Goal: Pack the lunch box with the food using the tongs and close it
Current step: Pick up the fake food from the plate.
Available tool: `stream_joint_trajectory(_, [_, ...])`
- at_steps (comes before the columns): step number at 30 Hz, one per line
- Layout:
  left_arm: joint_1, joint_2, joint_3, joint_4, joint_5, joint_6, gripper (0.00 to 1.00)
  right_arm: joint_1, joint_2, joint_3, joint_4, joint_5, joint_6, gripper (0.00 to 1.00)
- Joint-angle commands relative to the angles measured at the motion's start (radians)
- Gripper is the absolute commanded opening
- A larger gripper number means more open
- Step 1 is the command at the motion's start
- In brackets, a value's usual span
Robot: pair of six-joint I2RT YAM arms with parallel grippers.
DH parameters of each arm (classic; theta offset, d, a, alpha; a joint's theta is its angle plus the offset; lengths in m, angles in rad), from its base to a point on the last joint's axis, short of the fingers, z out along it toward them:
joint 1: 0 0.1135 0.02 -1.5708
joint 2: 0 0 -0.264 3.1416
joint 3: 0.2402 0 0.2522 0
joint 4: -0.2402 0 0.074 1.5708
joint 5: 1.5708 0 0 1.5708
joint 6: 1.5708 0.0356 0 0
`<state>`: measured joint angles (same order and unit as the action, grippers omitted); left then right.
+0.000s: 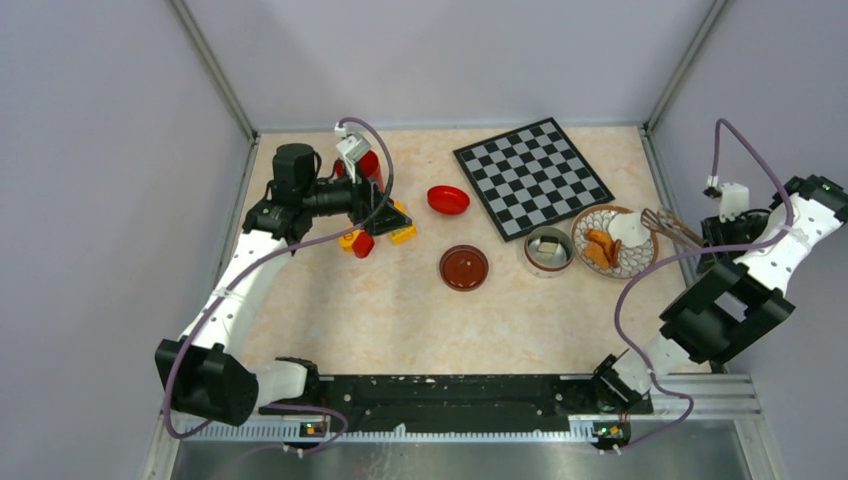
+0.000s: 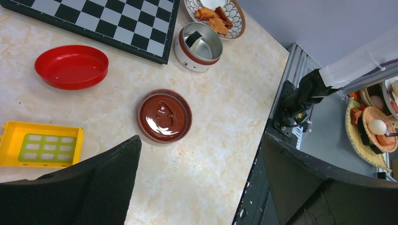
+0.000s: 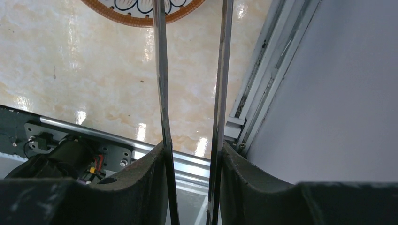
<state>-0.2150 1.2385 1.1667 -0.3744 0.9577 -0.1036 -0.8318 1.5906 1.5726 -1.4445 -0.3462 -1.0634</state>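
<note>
The lunch box, a small steel pot with a reddish rim, stands open with one small chunk inside. Its brown lid lies flat to its left. Orange-brown food rests on the patterned plate. My right gripper is shut on the tongs, whose two arms stand apart and reach over the plate's right edge. My left gripper hangs open and empty a little left of the table's middle.
A chessboard lies at the back, with a red bowl to its left. Yellow and red toy blocks and a yellow tray sit under the left gripper. The right wall and rail are close to the tongs.
</note>
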Motion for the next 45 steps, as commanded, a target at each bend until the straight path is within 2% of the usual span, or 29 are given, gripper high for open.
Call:
stream_joint_trajectory(1, [0.006,-0.027,0.001,0.03,0.025,-0.002,0.99,-0.013,0.043,0.059,-0.002,-0.043,-0.018,0.36])
stream_joint_trajectory(25, [0.007,-0.02,0.001,0.028,0.022,-0.005,0.99,-0.012,0.202,0.108,0.06,-0.043,0.038,0.36])
stream_joint_trajectory(39, [0.012,-0.018,0.001,0.028,0.021,-0.008,0.99,0.003,0.222,0.077,0.081,-0.037,0.042,0.36])
stream_joint_trajectory(45, [0.015,-0.02,-0.002,0.026,0.02,-0.007,0.99,-0.013,0.158,0.05,0.042,-0.034,0.03,0.35])
